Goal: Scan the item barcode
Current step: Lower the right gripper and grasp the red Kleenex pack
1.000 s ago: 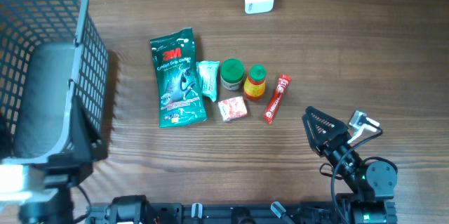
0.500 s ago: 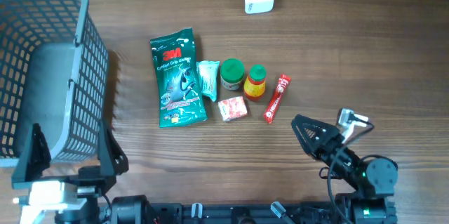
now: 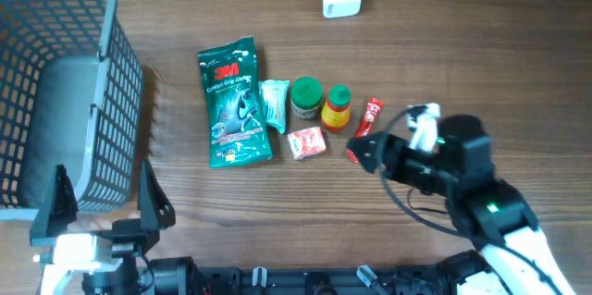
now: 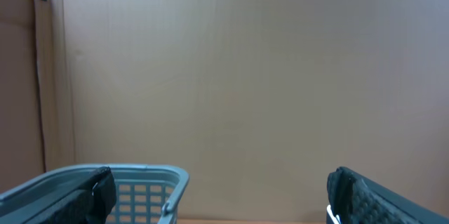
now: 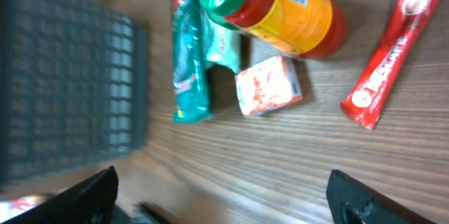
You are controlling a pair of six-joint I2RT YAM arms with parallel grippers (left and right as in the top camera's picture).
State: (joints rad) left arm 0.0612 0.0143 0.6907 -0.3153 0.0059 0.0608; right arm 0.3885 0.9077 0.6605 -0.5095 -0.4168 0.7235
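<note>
Red sachet [image 5: 384,55] lay just ahead of our right end effector [image 3: 370,153], fingers apart, probably to straddle the pink-and-white box. Our left end effector [image 3: 104,210] hung apart too.

Brown wood-grain table [image 3: 481,45] under even, soft light. Behind the table, plain tan board wall [image 4: 238,90], vertical seam near its left edge.

Table [image 3: 277,212] matt wood grain; basket [image 3: 120,82] at 9 o'clock grey plastic mesh; green pouch [image 3: 234,101] and red sachet [image 3: 372,110] glossy film.
</note>
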